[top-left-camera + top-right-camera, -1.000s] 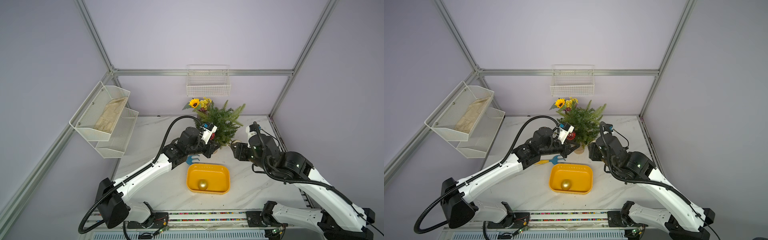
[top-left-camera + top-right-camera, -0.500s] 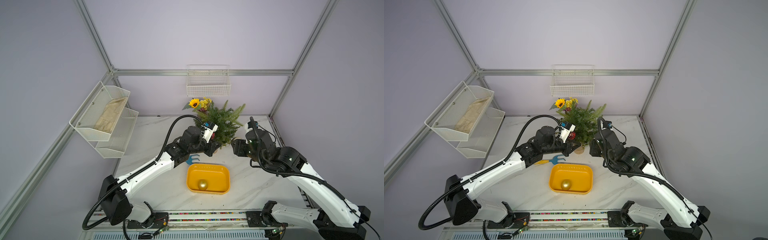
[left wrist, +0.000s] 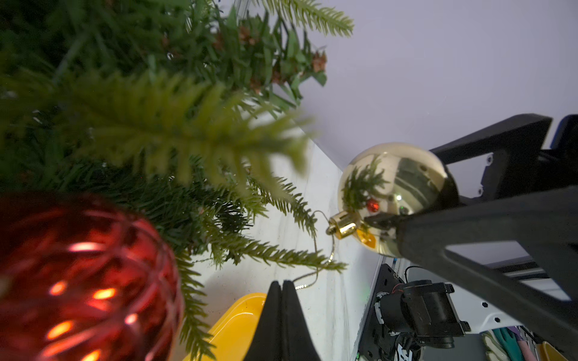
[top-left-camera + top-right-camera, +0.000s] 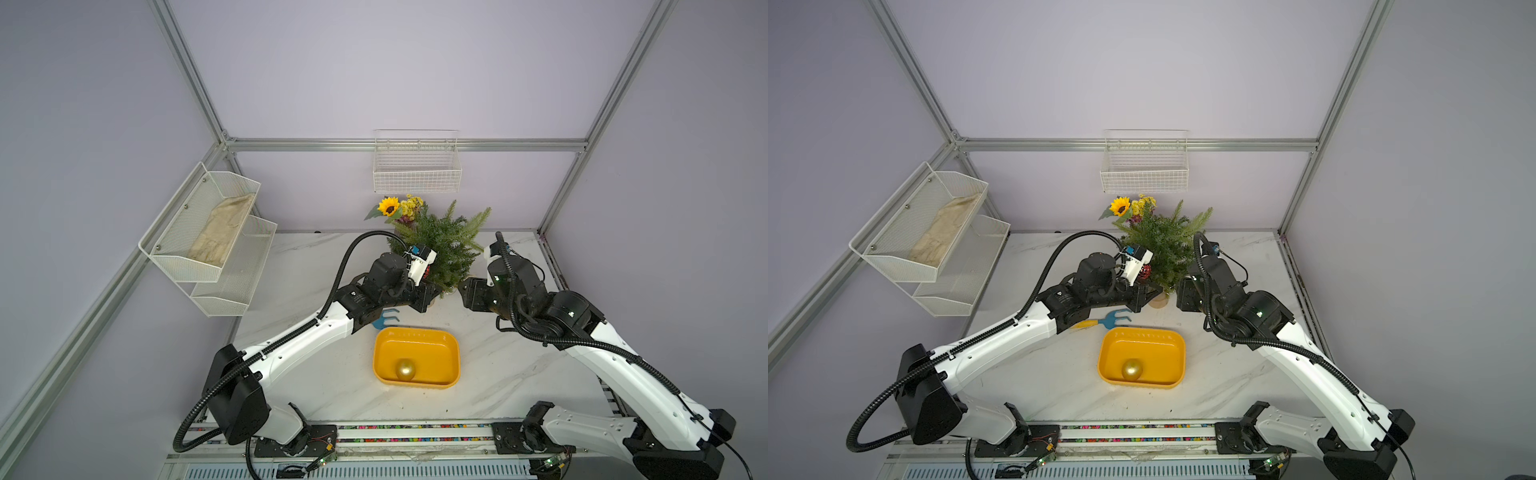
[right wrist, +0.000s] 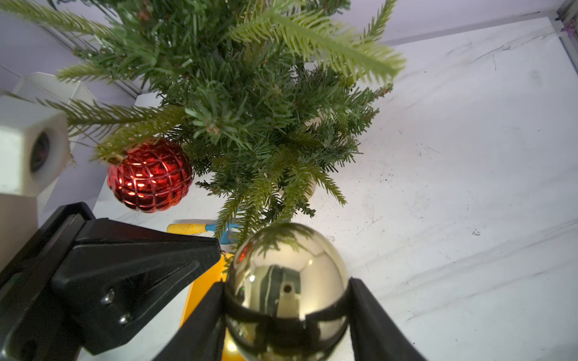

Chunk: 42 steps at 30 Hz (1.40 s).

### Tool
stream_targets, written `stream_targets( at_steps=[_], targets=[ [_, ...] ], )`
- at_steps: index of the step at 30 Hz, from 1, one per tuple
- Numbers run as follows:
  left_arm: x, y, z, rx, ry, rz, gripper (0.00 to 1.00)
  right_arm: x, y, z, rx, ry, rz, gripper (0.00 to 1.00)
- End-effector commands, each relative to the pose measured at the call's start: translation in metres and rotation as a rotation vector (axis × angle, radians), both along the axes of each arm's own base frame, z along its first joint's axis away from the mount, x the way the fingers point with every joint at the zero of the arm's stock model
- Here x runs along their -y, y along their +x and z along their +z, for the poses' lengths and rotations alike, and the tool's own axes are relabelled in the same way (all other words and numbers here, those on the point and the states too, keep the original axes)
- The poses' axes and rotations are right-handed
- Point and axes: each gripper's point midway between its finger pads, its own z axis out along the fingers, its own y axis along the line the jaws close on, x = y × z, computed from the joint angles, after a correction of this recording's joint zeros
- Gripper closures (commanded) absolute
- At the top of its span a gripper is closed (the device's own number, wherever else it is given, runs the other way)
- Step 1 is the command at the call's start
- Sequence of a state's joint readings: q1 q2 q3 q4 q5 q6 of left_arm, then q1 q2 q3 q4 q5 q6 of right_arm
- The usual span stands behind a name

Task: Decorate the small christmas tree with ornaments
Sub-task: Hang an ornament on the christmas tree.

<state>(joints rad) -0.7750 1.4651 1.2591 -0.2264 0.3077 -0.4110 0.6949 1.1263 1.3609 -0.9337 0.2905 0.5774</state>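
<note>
Your right gripper (image 5: pixel 286 293) has its jaws clamped on the shiny mirror-like gold bauble (image 5: pixel 284 265) beside the small green pine tree (image 4: pixel 446 245); your left gripper (image 3: pixel 281 290) has its jaws closed, seemingly pinching its thread (image 3: pixel 316 250); the red faceted bauble (image 5: pixel 150 175) hangs on a branch

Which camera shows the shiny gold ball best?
The left wrist view: the shiny gold ball shows nearly whole, with its cap and hanging thread. The right wrist view shows it close up but partly covered by the right end effector clamping it. In both top views it is hidden.
</note>
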Motion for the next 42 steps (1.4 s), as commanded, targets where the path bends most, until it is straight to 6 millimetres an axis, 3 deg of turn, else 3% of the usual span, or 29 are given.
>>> stream_targets(
  at_steps=[1, 14, 27, 33, 42],
  targets=[
    [0.002, 0.005, 0.055, 0.081, -0.086, 0.025, 1.0, -0.001, 0.003, -0.003, 0.003, 0.004, 0.007, 0.44],
    [0.0, 0.008, 0.053, 0.055, -0.095, 0.054, 1.0, 0.002, 0.001, -0.023, -0.033, 0.014, 0.01, 0.44],
    [0.004, 0.0, 0.072, 0.076, -0.148, 0.009, 1.0, 0.001, 0.003, 0.008, 0.038, 0.06, 0.013, 0.45],
    [0.003, -0.001, 0.074, 0.082, -0.151, 0.011, 1.0, 0.0, 0.006, 0.012, 0.053, 0.062, 0.014, 0.45],
    [0.005, 0.003, 0.061, 0.045, -0.125, 0.021, 1.0, 0.001, 0.01, -0.006, 0.017, 0.024, 0.004, 0.45]
  ],
)
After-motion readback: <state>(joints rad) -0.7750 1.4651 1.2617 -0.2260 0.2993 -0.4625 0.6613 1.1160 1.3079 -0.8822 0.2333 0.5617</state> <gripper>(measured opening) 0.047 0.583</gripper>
